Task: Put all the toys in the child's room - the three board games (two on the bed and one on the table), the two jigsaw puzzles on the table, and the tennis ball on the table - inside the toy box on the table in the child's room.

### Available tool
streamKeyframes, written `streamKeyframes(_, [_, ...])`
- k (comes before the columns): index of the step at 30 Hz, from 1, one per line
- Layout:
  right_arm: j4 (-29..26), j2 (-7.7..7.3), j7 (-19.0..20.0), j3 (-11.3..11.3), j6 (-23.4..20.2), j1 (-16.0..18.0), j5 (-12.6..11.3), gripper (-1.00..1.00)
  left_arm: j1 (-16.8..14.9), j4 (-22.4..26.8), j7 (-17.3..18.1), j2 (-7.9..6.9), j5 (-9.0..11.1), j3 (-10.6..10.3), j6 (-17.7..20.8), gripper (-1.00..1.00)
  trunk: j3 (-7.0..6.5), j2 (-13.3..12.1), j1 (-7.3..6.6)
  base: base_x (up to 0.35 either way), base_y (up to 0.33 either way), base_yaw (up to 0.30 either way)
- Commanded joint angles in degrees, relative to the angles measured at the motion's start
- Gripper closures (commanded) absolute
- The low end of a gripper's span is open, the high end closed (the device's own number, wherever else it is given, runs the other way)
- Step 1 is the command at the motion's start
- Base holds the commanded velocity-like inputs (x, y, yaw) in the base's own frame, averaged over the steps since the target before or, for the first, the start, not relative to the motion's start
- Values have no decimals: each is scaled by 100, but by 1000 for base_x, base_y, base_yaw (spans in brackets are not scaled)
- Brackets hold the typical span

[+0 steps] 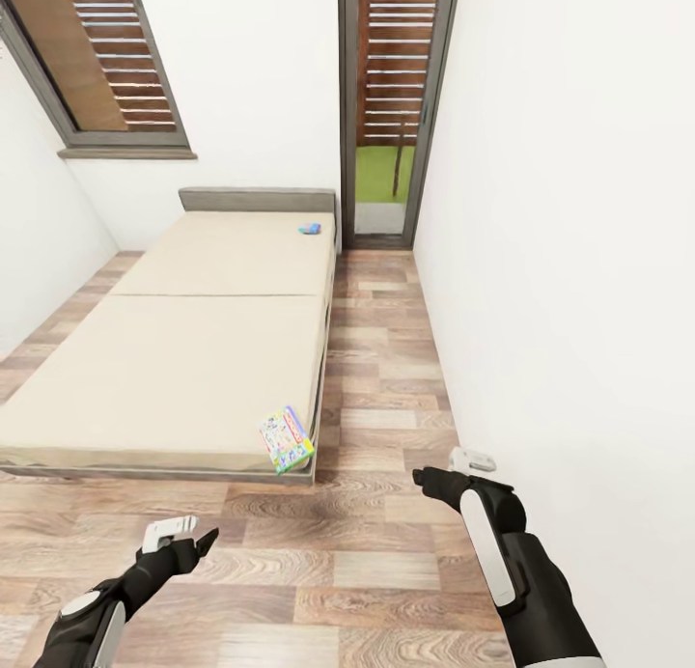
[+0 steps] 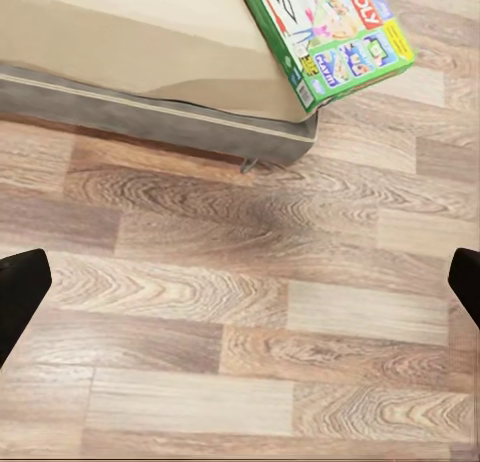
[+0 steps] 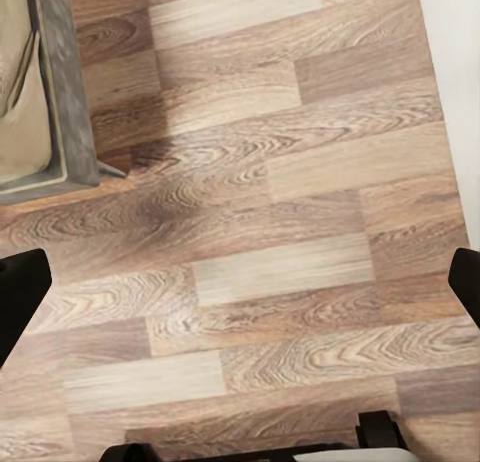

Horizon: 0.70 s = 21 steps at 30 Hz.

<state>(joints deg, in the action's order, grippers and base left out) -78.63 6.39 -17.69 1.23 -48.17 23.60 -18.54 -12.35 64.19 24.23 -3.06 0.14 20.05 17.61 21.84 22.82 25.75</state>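
While both arms reach forward over the wood-plank floor [image 1: 386, 552], the left gripper [image 1: 179, 538] and the right gripper [image 1: 449, 470] hang above bare planks with nothing between their fingers. In both wrist views the dark fingertips [image 2: 20, 292] stand far apart at the frame edges, so both pincers are released. Ahead of the left gripper lies the near right corner of the bed [image 1: 193, 359]. The green-edged board game [image 1: 287, 440] rests on that corner of the mattress, tilted, one end projecting past the bed's edge. A light blue board game [image 1: 309, 229] lies at the far right corner of the mattress, near the grey headboard [image 1: 256, 200]. The right gripper hangs close to the white wall [image 1: 579, 263].
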Motion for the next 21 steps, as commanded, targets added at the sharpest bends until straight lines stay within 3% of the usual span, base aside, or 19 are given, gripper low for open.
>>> streamKeyframes(1, [-2, 1, -58, 9, -12, 4, -61, -100, -10, 31, 34, -1, 4, 14, 185, -100, 0, 10, 3, 0, 0, 0])
streamKeyframes(7, [8, 1, -54, 16, -16, 4, -59, -100, -20, 61, 35, -2, 3, 12, 388, -100, -57, 10, 3, 0, 0, 0])
streamKeyframes(21, [14, 3, -59, 26, -8, 5, -62, -100, -22, 84, 38, 18, 12, 10, 418, -100, -188, 10, 3, 0, 0, 0])
